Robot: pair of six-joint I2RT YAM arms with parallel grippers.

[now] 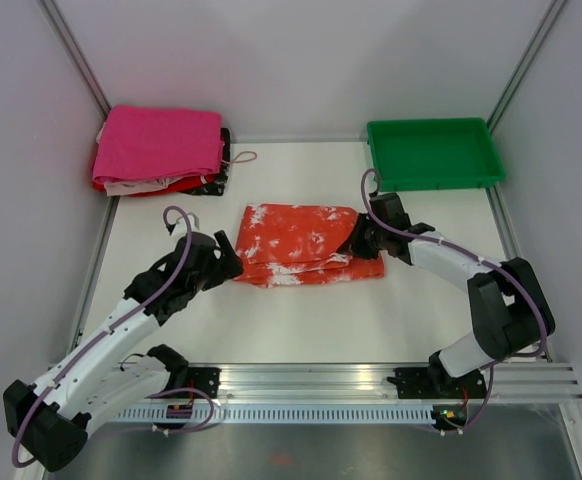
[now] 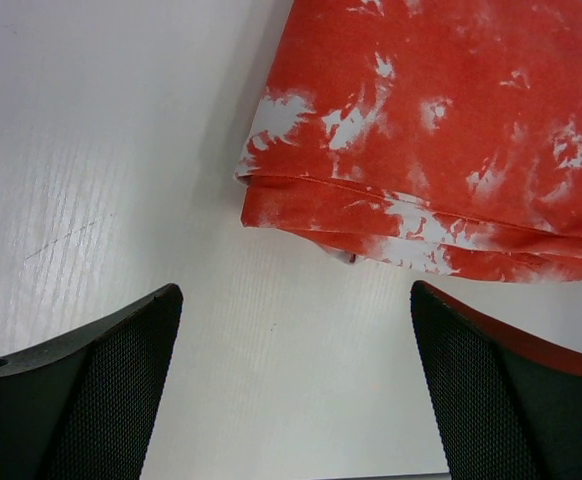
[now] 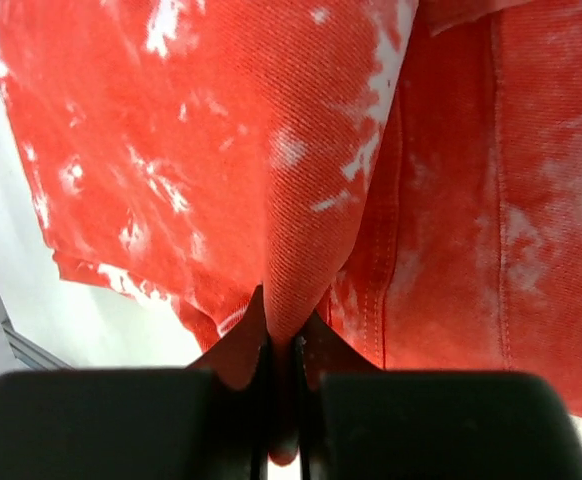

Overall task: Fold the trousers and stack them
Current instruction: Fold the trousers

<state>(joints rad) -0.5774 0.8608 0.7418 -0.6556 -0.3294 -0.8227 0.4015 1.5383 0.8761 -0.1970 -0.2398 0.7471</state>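
Red trousers with white blotches (image 1: 301, 244) lie folded in the middle of the white table. My right gripper (image 1: 356, 240) is at their right edge, shut on a pinched fold of the red cloth (image 3: 301, 250). My left gripper (image 1: 229, 268) is open and empty just left of the trousers' near left corner (image 2: 261, 205), not touching it; its two black fingers (image 2: 81, 390) frame bare table. A stack of folded clothes with a pink piece on top (image 1: 159, 148) sits at the back left.
A green tray (image 1: 433, 152) stands at the back right. White walls and metal posts enclose the table on three sides. A metal rail (image 1: 371, 385) with the arm bases runs along the near edge.
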